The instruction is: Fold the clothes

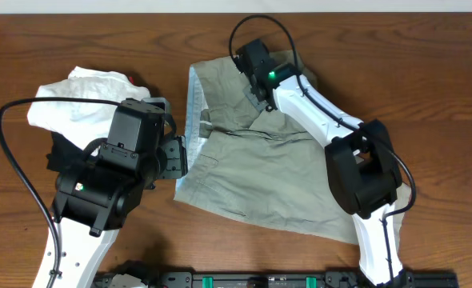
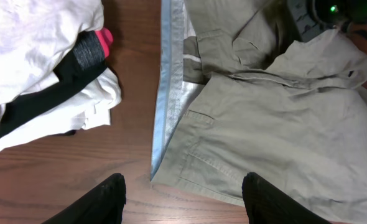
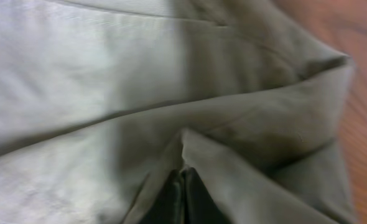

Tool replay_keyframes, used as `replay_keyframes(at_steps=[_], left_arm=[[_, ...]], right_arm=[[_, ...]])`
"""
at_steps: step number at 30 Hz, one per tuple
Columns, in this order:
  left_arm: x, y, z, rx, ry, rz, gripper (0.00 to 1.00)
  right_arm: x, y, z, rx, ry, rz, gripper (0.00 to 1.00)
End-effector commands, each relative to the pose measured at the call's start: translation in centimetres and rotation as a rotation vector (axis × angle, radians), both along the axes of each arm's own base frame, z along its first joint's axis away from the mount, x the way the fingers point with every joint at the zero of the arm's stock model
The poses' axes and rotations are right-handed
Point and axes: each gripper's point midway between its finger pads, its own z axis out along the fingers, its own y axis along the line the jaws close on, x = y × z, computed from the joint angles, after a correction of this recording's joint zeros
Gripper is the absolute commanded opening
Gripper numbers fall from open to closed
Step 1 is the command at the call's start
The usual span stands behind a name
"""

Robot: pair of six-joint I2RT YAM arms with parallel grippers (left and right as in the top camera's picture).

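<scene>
While the shorts (image 1: 252,172) lie spread, rumpled, on the bench (image 1: 428,48), we judge folding barely begun: our right hand (image 3: 182,190) is pinched closed on a ridge of cloth, our left hand (image 2: 185,182) hovers open by the waistband (image 2: 162,93) corner; every fold remains.

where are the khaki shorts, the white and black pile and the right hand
khaki shorts (image 1: 268,172), overhead view, flat leg fabric
white and black pile (image 1: 72,100), overhead view, its white top garment
right hand (image 3: 182,198), right wrist view, between its closed fingertips pinching the shorts
</scene>
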Motion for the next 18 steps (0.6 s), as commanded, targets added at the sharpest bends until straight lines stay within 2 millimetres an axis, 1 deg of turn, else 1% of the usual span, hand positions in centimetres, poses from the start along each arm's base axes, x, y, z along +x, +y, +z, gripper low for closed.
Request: replay_keyframes(at_steps=[1,6,10,14,18], left_arm=[[0.2,0.3,0.5,0.012,-0.017,-0.003,0.63],[0.2,0.3,0.5,0.012,-0.017,-0.003,0.62],[0.2,0.3,0.5,0.011,-0.017,-0.003,0.63],[0.2,0.3,0.5,0.012,-0.017,-0.003,0.63],[0.2,0.3,0.5,0.012,-0.017,-0.004,0.63]], right_arm=[[1.3,-2.0,1.5,-0.032,-0.053,-0.052,0.01],[2.0,-2.3,3.1,0.025,-0.084,-0.101,0.01],[2.7,-2.4,5.8,0.13,-0.132,-0.17,0.01],[3.3,-3.6,9.0,0.219,-0.197,-0.27,0.01],[3.1,-5.1,10.9,0.207,-0.227,-0.304,0.01]])
